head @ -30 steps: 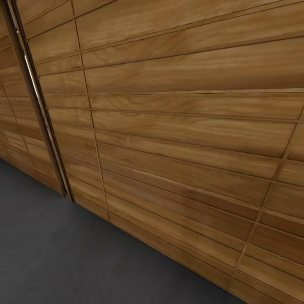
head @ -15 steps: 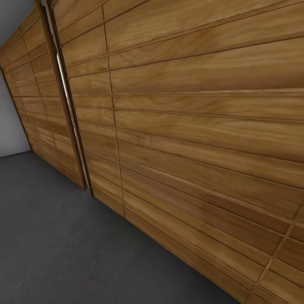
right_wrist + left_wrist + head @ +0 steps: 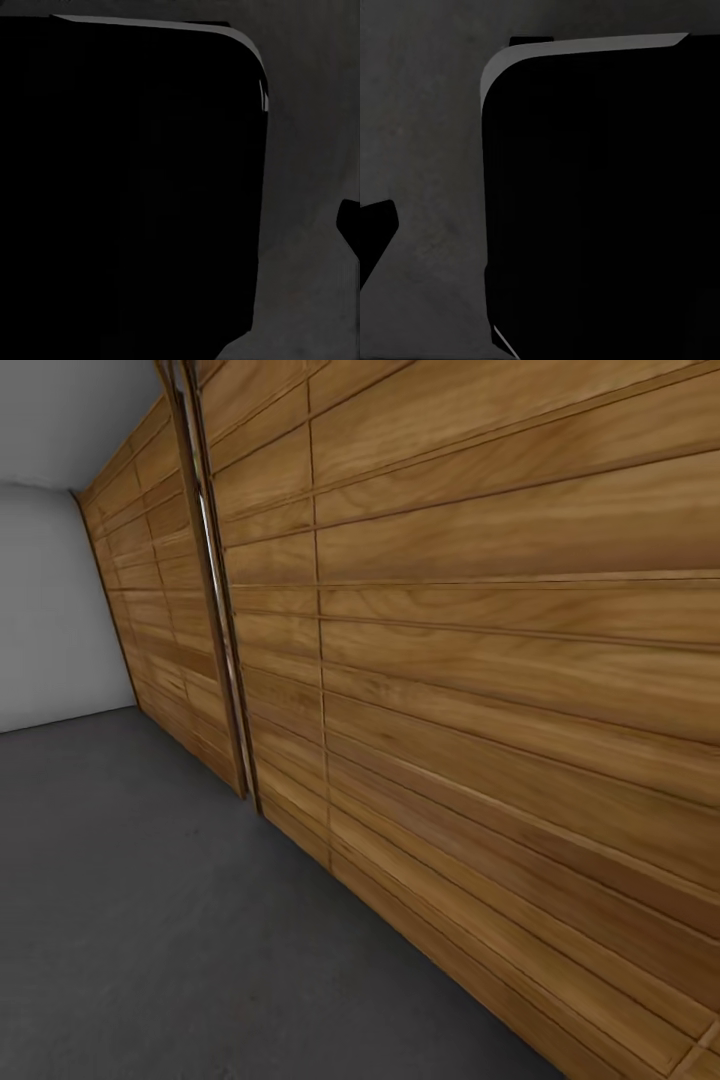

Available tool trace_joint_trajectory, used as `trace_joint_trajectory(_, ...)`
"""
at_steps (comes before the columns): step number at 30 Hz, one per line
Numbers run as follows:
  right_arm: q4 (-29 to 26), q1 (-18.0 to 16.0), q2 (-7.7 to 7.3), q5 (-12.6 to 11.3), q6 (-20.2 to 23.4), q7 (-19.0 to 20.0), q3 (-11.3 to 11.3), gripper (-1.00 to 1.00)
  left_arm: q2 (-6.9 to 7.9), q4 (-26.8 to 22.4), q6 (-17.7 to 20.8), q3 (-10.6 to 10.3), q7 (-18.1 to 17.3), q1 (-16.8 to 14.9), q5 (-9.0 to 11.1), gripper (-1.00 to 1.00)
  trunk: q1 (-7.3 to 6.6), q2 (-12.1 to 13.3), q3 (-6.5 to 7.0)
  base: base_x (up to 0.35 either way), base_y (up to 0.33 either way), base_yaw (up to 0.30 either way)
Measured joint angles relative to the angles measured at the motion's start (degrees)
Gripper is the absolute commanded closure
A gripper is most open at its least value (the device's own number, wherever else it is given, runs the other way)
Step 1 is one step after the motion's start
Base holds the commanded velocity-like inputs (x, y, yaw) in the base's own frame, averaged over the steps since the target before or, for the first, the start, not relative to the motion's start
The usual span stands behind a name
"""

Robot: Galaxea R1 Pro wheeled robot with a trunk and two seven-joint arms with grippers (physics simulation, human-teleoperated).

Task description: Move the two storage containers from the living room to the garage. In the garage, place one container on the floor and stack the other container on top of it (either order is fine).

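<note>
The wooden slatted panel door [image 3: 500,660] is meeting the dark grey floor [image 3: 150,920] beside a pale grey wall [image 3: 50,610]; neither gripper's state is discernible.

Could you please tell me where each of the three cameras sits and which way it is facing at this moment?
Head view: on the robot's head, facing a wooden slatted panel door, with a grey wall beyond.
Left wrist view: near the left gripper, looking down at the floor past a black rounded body part.
Right wrist view: near the right gripper, likewise facing the floor beside a black rounded body part.
All three share the dark grey floor.
</note>
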Motion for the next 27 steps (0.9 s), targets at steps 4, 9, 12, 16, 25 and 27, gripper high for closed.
trace_joint_trajectory(4, 0.0, 0.0, 0.00, 0.0, 0.0, 0.0, 0.0, -1.00, 0.00, 0.0, 0.0, 0.0, 0.0, 0.0, 0.0, -1.00, 0.00, 0.0, 0.00, 0.000, 0.000, 0.278)
trace_joint_trajectory(9, 0.0, 0.0, 0.00, 0.0, -0.1, 0.0, 0.0, -1.00, 0.00, 0.0, 0.0, 0.0, 0.0, 0.0, 0.0, -1.00, 0.00, 0.0, 0.00, 0.000, 0.000, 0.278)
trace_joint_trajectory(12, 0.0, 0.0, 0.00, 0.0, -0.3, 0.0, 0.0, -1.00, 0.00, 0.0, 0.0, 0.0, 0.0, 0.0, 0.0, -1.00, 0.00, 0.0, 0.00, 0.000, 0.000, 0.278)
trace_joint_trajectory(16, 0.0, 0.0, 0.00, 0.0, -0.3, 0.0, 0.0, -1.00, 0.00, 0.0, 0.0, 0.0, 0.0, 0.0, 0.0, -1.00, 0.00, 0.0, 0.00, 0.000, 0.000, 0.278)
trace_joint_trajectory(25, 0.0, 0.0, -0.07, 0.0, -0.3, 0.0, 0.0, -1.00, 0.00, 0.0, 0.0, 0.0, 0.0, 0.0, 0.0, -1.00, 0.00, 0.0, 0.00, 0.000, 0.000, 0.278)
trace_joint_trajectory(27, 0.0, 0.0, -0.06, 0.1, -0.3, 0.1, 0.0, -1.00, 0.00, 0.0, 0.0, 0.0, 0.0, 0.0, 0.0, -1.00, 0.00, 0.0, 0.00, 0.000, 0.000, 0.278)
